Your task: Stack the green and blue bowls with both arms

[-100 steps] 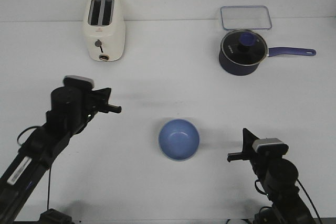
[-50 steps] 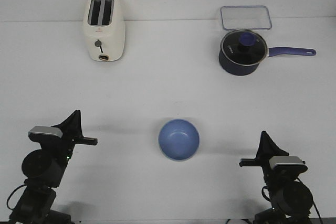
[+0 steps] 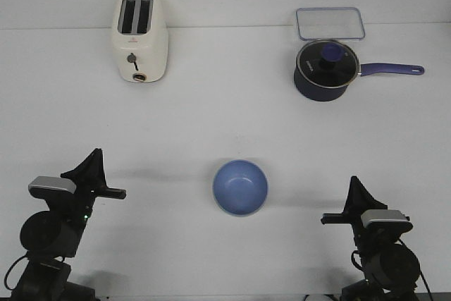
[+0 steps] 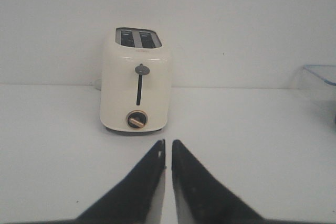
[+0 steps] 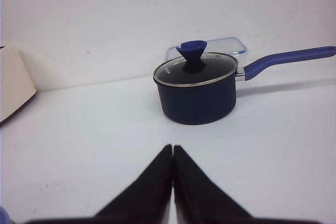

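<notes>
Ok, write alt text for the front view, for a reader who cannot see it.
A round periwinkle-blue bowl sits alone mid-table between two black robot grippers, left and right, both shut and empty. At the back stand a cream two-slot toaster, a lidded navy saucepan and a clear rectangular container.

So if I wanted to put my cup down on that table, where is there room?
The widest bare stretch lies between the toaster and the saucepan. Either side of the blue bowl is bare too, out to the left gripper and right gripper. The saucepan's corner, with the clear container, is crowded.
</notes>
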